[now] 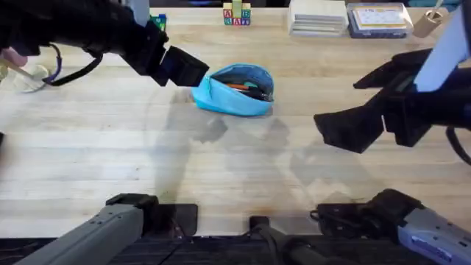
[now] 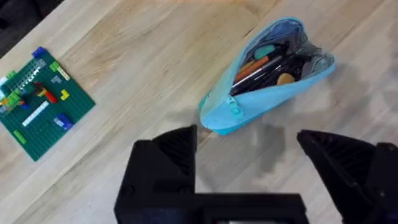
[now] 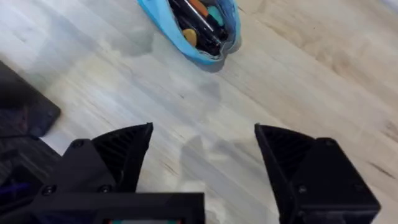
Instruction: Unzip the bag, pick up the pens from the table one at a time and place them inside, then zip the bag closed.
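Overhead, the bag (image 1: pixel 234 90) is seen unzipped, pens (image 1: pixel 246 87) inside; left gripper (image 1: pixel 184 70) spread at its 9 o'clock, right gripper (image 1: pixel 346 126) spread over bare table (image 1: pixel 184 162).

Spread-open left end effector (image 2: pixel 249 165) hovers by the unzipped, pen-filled bag (image 2: pixel 267 93).

Green brick baseplate (image 2: pixel 38 102), alphabet blocks (image 1: pixel 236 15), stacked boxes (image 1: pixel 318 18)

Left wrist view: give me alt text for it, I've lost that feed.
A light turquoise bag lies unzipped on the wooden table, with black and orange pens visible inside. The left pincer hangs open just short of the bag's closed end, holding nothing. A green brick baseplate with small bricks sits off to one side.
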You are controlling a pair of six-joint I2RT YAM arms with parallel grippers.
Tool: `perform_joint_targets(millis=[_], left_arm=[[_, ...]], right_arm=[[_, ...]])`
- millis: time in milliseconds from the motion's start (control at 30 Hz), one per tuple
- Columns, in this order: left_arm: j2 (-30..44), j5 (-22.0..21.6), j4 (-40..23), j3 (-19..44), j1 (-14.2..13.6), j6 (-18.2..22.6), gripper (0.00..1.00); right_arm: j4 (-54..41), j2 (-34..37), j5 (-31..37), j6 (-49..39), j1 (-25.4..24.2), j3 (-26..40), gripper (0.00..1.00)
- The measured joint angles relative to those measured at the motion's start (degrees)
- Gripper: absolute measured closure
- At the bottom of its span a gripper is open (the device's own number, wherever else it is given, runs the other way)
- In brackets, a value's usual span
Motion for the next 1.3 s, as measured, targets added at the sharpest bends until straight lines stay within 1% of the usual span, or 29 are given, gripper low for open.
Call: perform_joint_targets(millis=[167,200,233,267,367,500,633,800,867,933,1033,1133,1167,1200,1300], left_arm=[[0.0,-0.1,-0.1,0.0,0.0,0.0,0.007],[0.0,-0.1,-0.5,0.0,0.3,0.0,0.008],[0.0,-0.1,-0.7,0.0,0.5,0.0,0.008],[0.0,0.2,-1.7,0.0,3.0,0.1,0.008],[0.0,1.9,-3.6,0.0,7.0,1.4,0.008],[0.0,5.8,-7.2,0.0,13.4,5.0,0.007],[0.0,8.7,-9.8,0.0,19.9,9.3,0.007],[0.8,13.3,-10.7,0.0,27.3,13.6,0.007],[2.2,15.7,-11.0,0.0,29.8,15.3,0.007],[3.9,18.1,-11.3,0.0,31.8,16.8,0.007],[6.8,21.1,-11.6,0.0,33.9,18.9,0.008],[9.3,22.6,-11.7,0.0,34.8,21.0,0.008],[10.1,23.0,-11.7,0.0,35.1,21.7,0.008],[13.4,25.0,-11.6,0.0,35.2,24.9,0.008],[15.5,25.9,-11.0,0.0,35.2,25.9,0.008]], right_arm=[[0.0,0.0,-1.2,5.2,0.0,0.0,0.004],[0.0,0.4,-1.3,10.4,0.0,0.0,0.004],[0.0,0.6,-1.2,12.0,0.0,0.0,0.004],[0.0,1.5,-0.7,16.8,0.0,0.0,0.004],[0.1,2.4,-0.2,20.3,0.1,0.0,0.003],[0.6,4.1,0.8,23.7,2.0,0.0,0.003],[3.1,6.8,4.3,26.9,7.0,0.0,0.003],[8.3,10.6,9.7,30.0,14.9,0.0,0.003],[10.0,12.1,11.2,31.3,17.4,0.0,0.003],[11.3,13.8,12.2,32.4,19.3,0.1,0.003],[12.2,17.2,13.3,34.0,21.6,1.1,0.003],[12.3,21.3,14.1,35.5,23.9,3.4,0.005],[12.2,23.0,14.5,36.1,24.7,4.6,0.004],[12.6,30.3,17.2,38.7,28.3,10.5,0.004],[12.7,33.7,19.2,40.6,29.7,12.9,0.004]])
